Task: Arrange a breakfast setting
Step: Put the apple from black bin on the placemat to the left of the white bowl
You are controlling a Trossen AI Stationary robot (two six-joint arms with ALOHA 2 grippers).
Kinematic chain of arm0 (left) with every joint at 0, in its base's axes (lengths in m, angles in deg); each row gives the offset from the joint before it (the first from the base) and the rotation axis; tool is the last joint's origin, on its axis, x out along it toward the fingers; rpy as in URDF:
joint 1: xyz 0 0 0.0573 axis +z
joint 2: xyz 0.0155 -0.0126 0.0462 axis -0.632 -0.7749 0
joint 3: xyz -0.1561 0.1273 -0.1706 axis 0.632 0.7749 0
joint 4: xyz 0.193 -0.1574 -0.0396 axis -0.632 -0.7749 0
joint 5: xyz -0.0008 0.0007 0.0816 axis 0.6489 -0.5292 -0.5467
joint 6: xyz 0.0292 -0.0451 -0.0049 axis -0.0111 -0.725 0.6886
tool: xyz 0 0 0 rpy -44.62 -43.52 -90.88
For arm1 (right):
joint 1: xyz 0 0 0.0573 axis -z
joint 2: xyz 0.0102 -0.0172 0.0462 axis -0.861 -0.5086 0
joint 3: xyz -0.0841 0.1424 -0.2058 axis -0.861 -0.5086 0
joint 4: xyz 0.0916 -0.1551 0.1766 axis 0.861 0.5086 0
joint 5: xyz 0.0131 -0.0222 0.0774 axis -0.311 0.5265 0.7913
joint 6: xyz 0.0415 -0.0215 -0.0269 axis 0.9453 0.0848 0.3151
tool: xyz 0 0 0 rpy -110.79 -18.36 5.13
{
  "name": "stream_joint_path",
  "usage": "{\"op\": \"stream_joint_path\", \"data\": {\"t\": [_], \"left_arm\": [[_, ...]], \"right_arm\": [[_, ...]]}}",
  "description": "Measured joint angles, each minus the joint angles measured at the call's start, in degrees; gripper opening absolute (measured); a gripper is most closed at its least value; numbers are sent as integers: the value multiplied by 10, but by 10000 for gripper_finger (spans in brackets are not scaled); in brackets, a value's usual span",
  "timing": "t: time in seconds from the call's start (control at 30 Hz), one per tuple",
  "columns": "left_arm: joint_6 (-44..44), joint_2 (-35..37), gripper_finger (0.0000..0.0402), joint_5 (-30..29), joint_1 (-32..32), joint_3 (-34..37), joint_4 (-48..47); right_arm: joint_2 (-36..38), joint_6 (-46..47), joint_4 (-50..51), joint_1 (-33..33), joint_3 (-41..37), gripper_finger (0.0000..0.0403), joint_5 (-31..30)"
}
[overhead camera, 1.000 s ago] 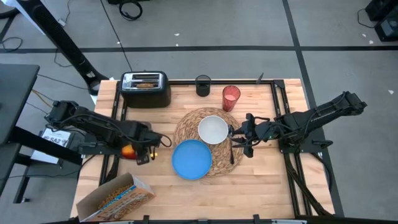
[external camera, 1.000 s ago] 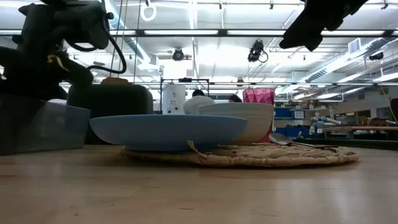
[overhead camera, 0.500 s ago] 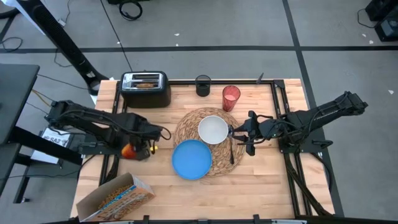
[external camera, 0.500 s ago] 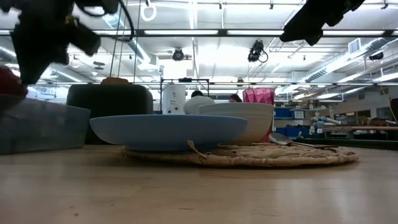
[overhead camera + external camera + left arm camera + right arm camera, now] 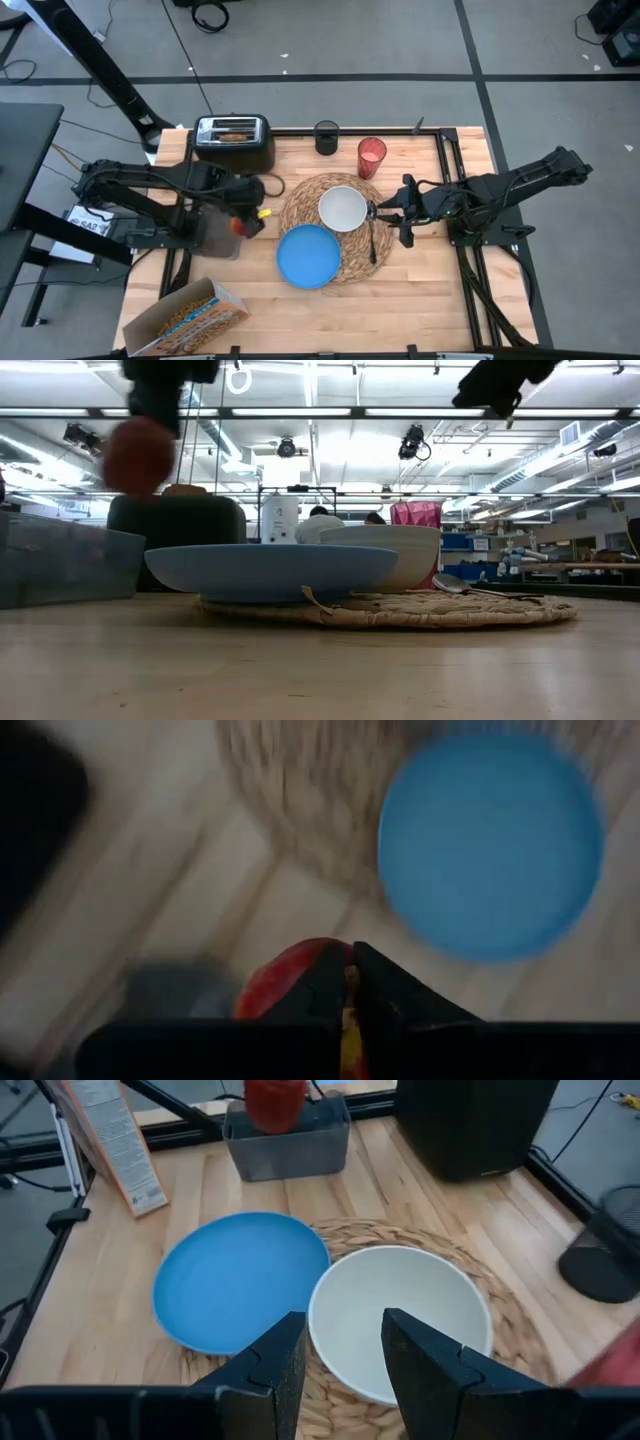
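My left gripper [image 5: 245,218] is shut on the red apple [image 5: 138,455], held high above the grey bin [image 5: 212,238] at the table's left. The woven placemat [image 5: 298,196] carries the white bowl [image 5: 343,208], the blue plate [image 5: 309,256] and the metal spoon [image 5: 373,242]. My right gripper [image 5: 340,1355] is open and empty, hovering by the bowl's right side. The red cup [image 5: 371,157] stands behind the mat. A toast slice [image 5: 235,136] sits in the toaster [image 5: 234,150]. My left gripper pinches the apple's upper part [image 5: 300,975] between its two fingers, coming from above and pointing down. The apple hangs below the fingers, lifted clear of the bin and the table.
A cereal box [image 5: 190,316] lies at the near left corner. A black cup [image 5: 327,137] stands at the far edge beside the red cup. Bare wood [image 5: 430,290] lies at the near right of the mat.
My left gripper has lifted the apple up out of the grey bin and carried it toward the placemat and the far edge. The apple now hangs well above the table.
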Motion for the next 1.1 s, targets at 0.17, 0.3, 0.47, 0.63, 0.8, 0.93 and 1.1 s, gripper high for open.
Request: {"op": "stream_joint_path", "data": {"t": [0.17,0.3,0.47,0.63,0.8,0.93,1.1], "left_arm": [[74,-12,21,-71,25,19,162],[116,-62,20,-75,49,23,230],[149,-138,21,-70,79,24,304],[161,-191,21,-56,112,24,367],[159,-233,21,-51,137,24,394],[145,-247,21,-47,143,24,426],[127,-261,21,-47,142,24,437]], "right_arm": [[0,-15,67,0,59,142,-5],[1,-17,68,-1,78,142,-6],[1,4,66,-9,81,142,-4],[0,40,65,-26,81,142,0],[0,62,65,-44,81,142,-1],[-1,74,65,-51,81,142,-3],[-1,76,65,-51,81,142,-6]]}}
